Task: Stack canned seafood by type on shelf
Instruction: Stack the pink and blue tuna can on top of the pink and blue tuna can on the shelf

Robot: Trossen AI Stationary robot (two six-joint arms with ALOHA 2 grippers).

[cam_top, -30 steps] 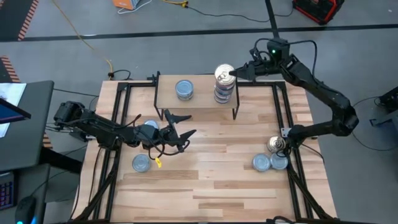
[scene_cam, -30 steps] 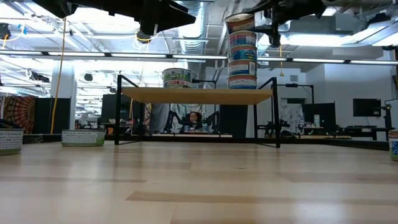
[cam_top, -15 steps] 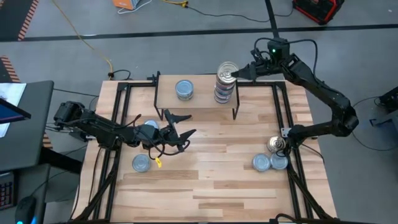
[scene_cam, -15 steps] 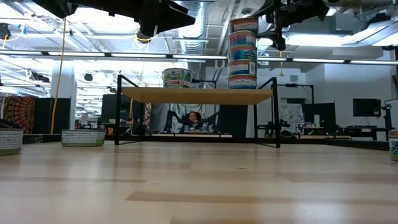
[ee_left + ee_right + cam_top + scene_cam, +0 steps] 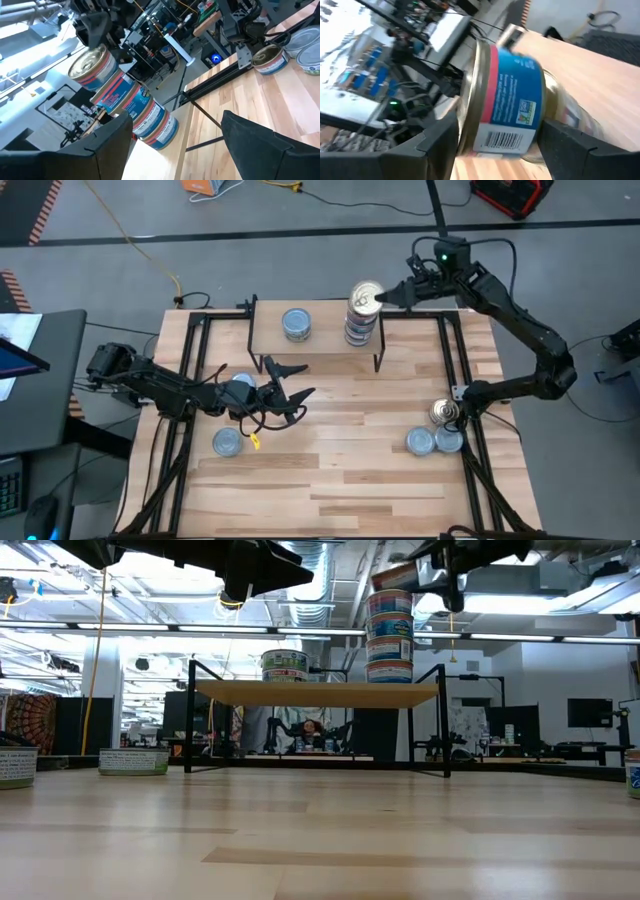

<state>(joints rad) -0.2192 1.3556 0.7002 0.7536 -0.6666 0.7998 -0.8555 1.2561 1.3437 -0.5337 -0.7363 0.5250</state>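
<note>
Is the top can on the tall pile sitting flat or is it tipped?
Tipped. The top can leans to one side above the straight pile on the shelf, with the right hand at its side.

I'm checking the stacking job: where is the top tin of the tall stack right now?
In the high view the top tin sits tilted on the tall stack at the shelf's right end, between the right gripper's fingers.

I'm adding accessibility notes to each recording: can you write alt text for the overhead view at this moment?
The right gripper is at the top tin of a tall stack of tins on the small shelf, beside a shorter stack. The left gripper hovers open over the table, where other tins lie loose.
</note>
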